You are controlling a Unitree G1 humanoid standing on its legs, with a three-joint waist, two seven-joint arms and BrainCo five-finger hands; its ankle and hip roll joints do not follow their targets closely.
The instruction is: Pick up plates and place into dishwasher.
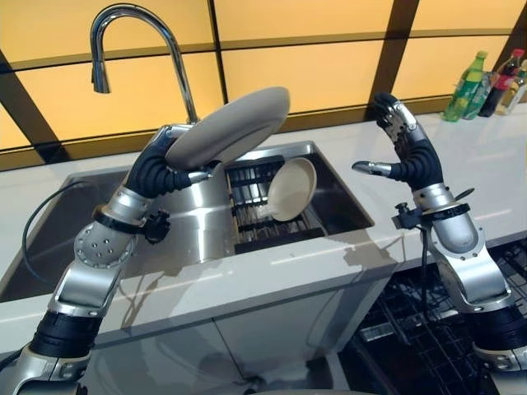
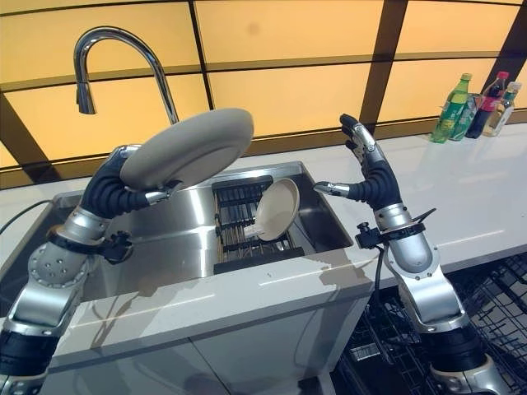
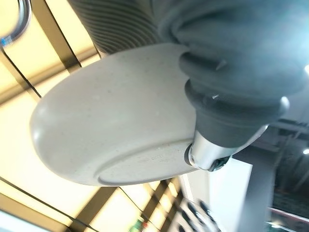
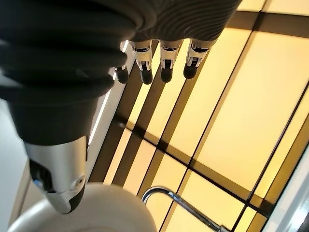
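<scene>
Two plates in play. One plate (image 1: 230,127) is up in my left hand (image 1: 177,169), lifted above the sink (image 1: 346,206) and tilted, raised rim pointing away from the faucet (image 1: 136,41). Thumb and fingers are clamped on its lower edge; in the left wrist view the thumb (image 3: 207,154) bears on the underside. The second plate (image 1: 292,188) leans upright in the sink rack (image 1: 255,216).

My right hand (image 1: 399,148) hovers over the counter (image 1: 494,173) beside the sink, fingers spread, thumb out, holding nothing.

Risks:
- Edge grip only, plate well off-centre. I judge it could rotate or slip out on a fast swing.
- Faucet neck is near the plate; a careless arc clips it.
- Dishwasher rack (image 1: 428,329) sits low on my right, so either a long carry or a handover. A handover with a mistimed release drops it into the sink.

Labels: bottles (image 1: 486,82) at the far corner carry print too small to read. Nothing legible on the plate.
</scene>
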